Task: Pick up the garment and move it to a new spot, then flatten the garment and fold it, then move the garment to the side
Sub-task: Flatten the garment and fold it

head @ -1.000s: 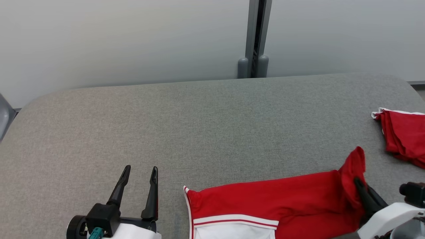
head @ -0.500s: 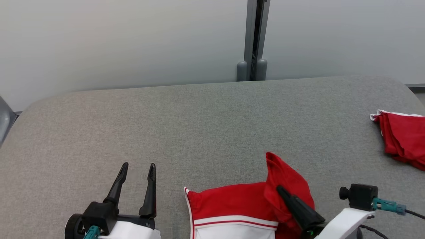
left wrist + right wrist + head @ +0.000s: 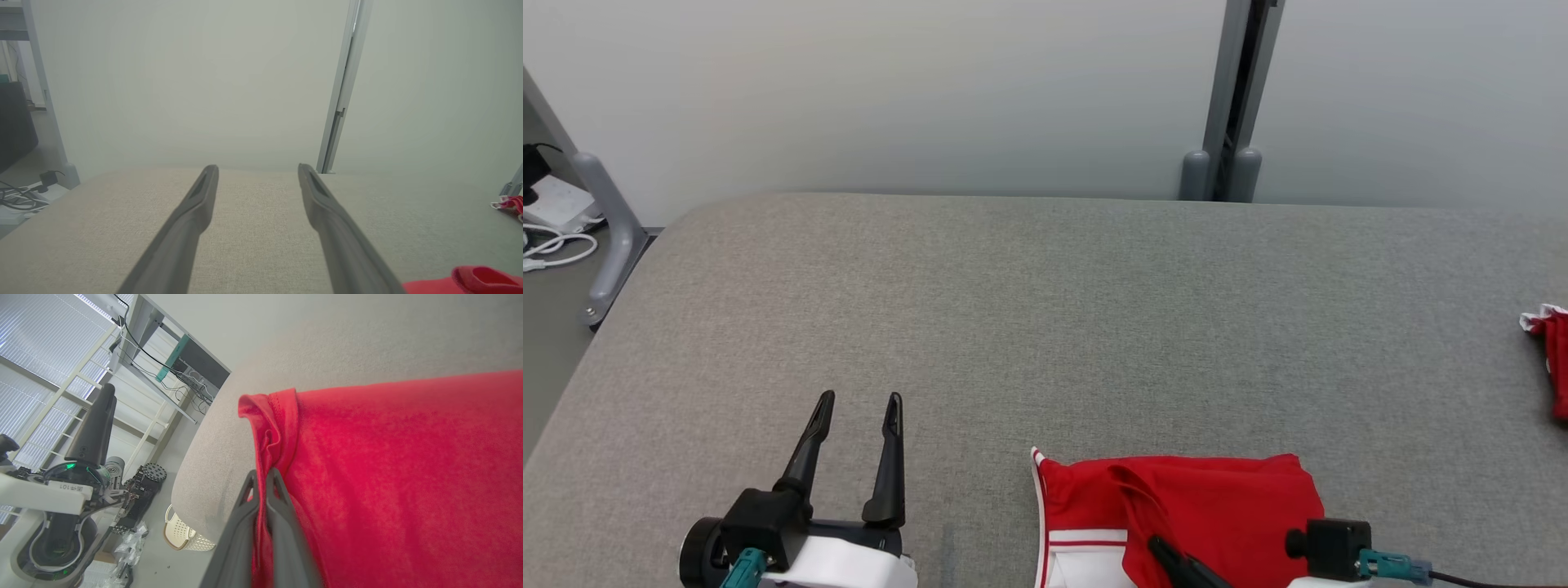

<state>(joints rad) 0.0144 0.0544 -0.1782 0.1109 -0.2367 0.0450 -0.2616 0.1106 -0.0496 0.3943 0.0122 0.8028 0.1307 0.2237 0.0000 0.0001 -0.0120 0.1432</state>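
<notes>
Two pincers, one held garment. Your right pincer [image 3: 261, 478] was pressed together on a bunched red edge of the garment [image 3: 1225, 498], with cloth caught between its fingers. Your left pincer [image 3: 860, 398] stood spread and empty above the tabletop [image 3: 1013, 310].

The garment lay at the near edge of the tabletop. Its long axis ran left to right along that edge, the white-striped end [image 3: 1086, 541] toward your left pincer and the plain red end toward the right. In the head view, the pinched edge sat over the lower layer, close to the striped end. An upper red layer appeared to be lying across the rest, so the fold was probably part-made.

Note the governing relation. The garment lay to the right of your left pincer, near it but apart, with bare tabletop between them. Your right arm was therefore the nearer one and the only one holding cloth. Any laying-down of the held edge would likely run leftward along the long axis, toward the striped end.

A second red cloth [image 3: 1553, 359] lay well apart at the far right of the tabletop.
</notes>
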